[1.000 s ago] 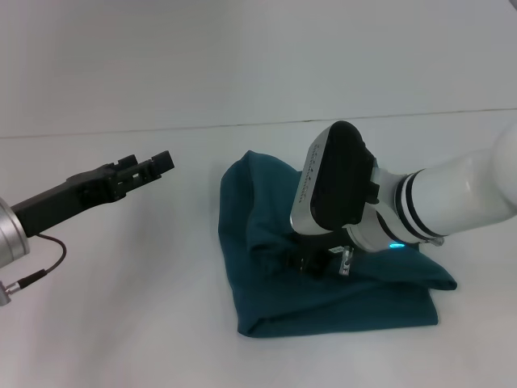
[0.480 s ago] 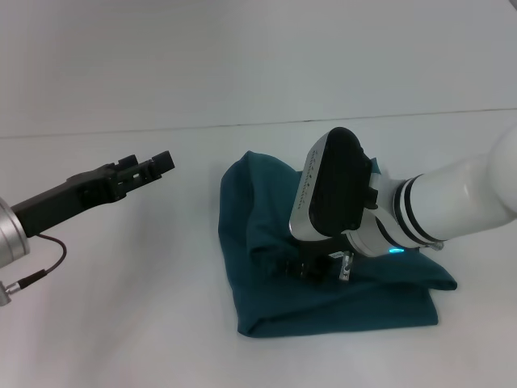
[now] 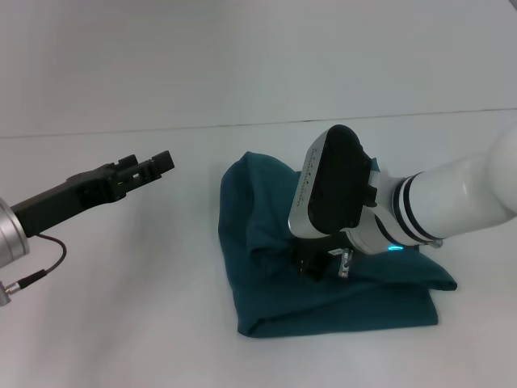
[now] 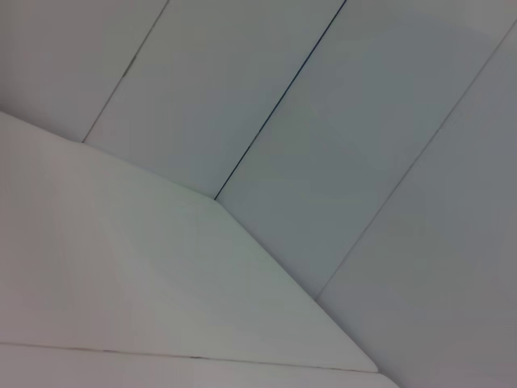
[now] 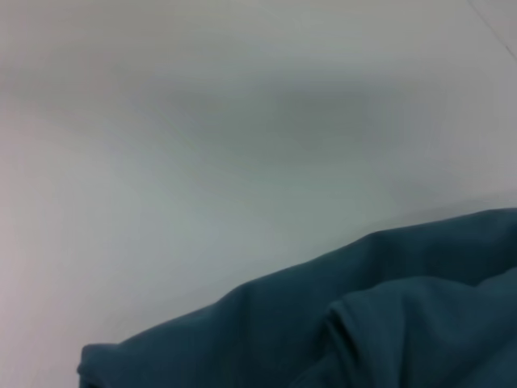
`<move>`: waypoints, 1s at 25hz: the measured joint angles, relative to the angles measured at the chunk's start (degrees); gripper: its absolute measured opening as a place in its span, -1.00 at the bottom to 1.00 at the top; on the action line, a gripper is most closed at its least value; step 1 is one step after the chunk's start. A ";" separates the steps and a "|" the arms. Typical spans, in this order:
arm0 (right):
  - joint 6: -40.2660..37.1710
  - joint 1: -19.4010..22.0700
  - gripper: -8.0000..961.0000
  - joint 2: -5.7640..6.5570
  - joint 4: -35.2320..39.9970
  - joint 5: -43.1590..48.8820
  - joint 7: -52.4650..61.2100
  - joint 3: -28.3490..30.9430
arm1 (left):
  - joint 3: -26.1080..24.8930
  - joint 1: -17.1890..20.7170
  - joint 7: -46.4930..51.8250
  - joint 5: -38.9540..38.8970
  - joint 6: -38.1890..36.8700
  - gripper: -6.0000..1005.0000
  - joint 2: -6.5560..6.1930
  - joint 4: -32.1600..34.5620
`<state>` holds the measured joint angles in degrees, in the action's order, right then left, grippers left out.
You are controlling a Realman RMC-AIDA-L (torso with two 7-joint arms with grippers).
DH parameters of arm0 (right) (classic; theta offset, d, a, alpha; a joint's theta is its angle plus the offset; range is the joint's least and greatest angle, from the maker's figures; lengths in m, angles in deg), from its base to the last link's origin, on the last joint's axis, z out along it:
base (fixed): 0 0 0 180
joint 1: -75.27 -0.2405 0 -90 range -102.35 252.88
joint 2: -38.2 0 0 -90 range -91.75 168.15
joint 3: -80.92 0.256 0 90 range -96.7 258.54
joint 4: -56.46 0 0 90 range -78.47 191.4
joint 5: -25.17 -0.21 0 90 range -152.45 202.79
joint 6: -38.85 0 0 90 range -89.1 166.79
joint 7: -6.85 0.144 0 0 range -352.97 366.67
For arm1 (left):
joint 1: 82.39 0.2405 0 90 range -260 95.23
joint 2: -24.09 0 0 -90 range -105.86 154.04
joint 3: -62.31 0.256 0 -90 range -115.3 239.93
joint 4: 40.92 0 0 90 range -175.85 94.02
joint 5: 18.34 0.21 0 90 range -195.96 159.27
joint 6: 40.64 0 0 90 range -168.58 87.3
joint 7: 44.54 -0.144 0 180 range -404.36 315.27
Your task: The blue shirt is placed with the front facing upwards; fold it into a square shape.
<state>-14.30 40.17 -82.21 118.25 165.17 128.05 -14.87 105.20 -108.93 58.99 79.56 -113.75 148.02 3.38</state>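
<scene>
Cloth of the blue shirt (image 3: 266, 218), bundled at lower centre, looks soft, best pinched at edges; right gripper (image 3: 311, 267) rests on it, grip hidden; left gripper (image 3: 149, 168) hovers left, empty.

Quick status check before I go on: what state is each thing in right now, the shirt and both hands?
blue shirt: folded into a compact, roughly square bundle on the white table, plain side up, no lettering showing, top layer rumpled.
right hand: down on the middle of the shirt, mostly hidden under its wrist.
left hand: held above the bare table, off to the shirt's left, holding nothing.
</scene>
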 joint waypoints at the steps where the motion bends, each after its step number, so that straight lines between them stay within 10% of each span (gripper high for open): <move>1: 0.02 0.00 -0.77 0.00 0.00 0.00 0.00 -0.01 | 0.00 0.00 0.00 0.00 -0.03 0.85 0.00 0.00; 20: -0.55 -0.22 -0.66 0.01 -0.09 0.01 0.00 -1.06 | -0.44 0.08 0.00 0.00 -0.28 0.85 0.00 0.01; 25: -0.14 -0.24 -0.17 0.01 -0.39 0.01 0.00 -1.46 | -0.44 0.09 -0.06 0.00 -0.28 0.85 0.00 0.00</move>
<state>-14.44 39.93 -82.20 117.86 165.18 128.05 -16.34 104.76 -108.84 58.93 79.56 -114.03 148.02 3.38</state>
